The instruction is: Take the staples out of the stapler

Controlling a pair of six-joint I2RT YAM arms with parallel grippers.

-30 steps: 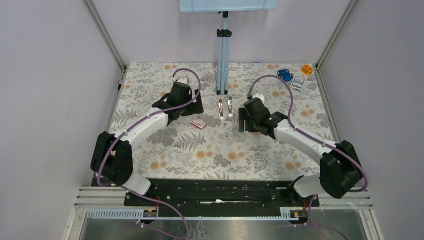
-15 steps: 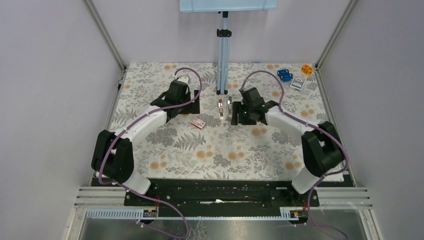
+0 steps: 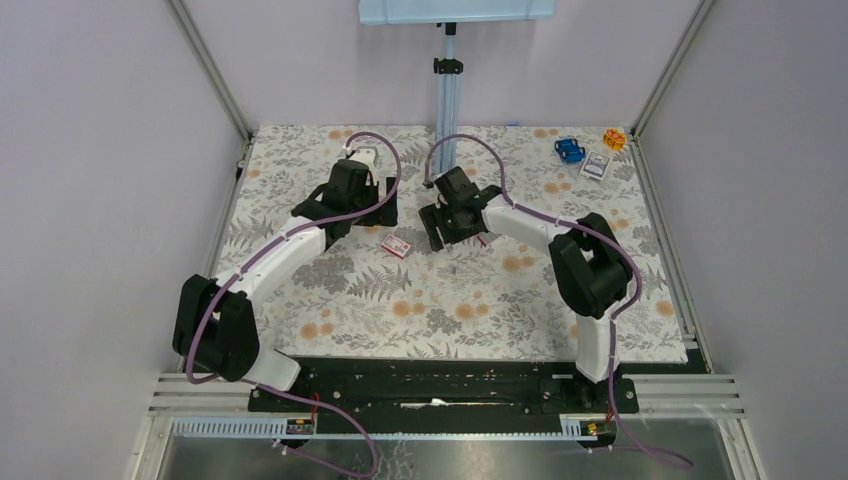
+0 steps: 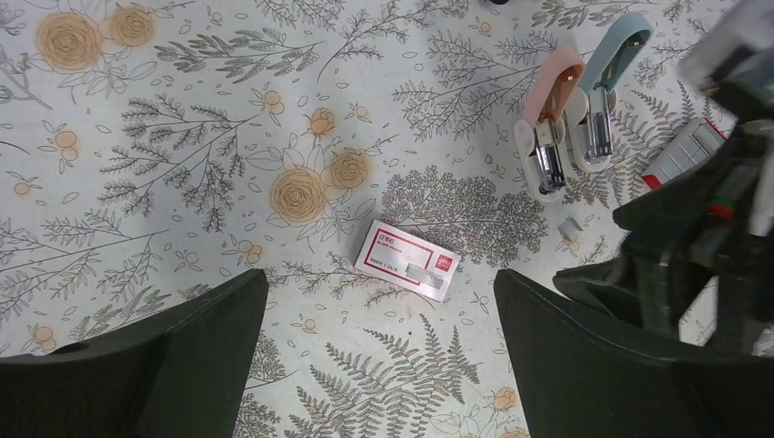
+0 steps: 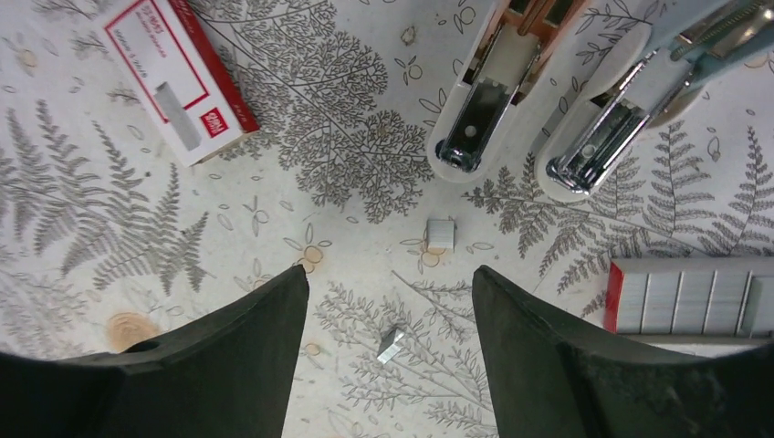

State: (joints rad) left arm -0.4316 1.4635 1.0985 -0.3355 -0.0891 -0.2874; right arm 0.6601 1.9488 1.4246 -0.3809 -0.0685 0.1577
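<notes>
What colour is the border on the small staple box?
Red, on the white staple box; clearest in the right wrist view.

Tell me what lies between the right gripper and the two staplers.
Right wrist view: one short staple strip, plus a smaller staple bit between the fingers.

In the right wrist view the upper edge cuts off the pink stapler (image 5: 475,109) and the blue stapler (image 5: 621,119), and the right edge cuts the open staple box (image 5: 689,297). In the top view the right arm (image 3: 455,212) covers both staplers. In the left wrist view this arm is blurred at the right edge.
</notes>
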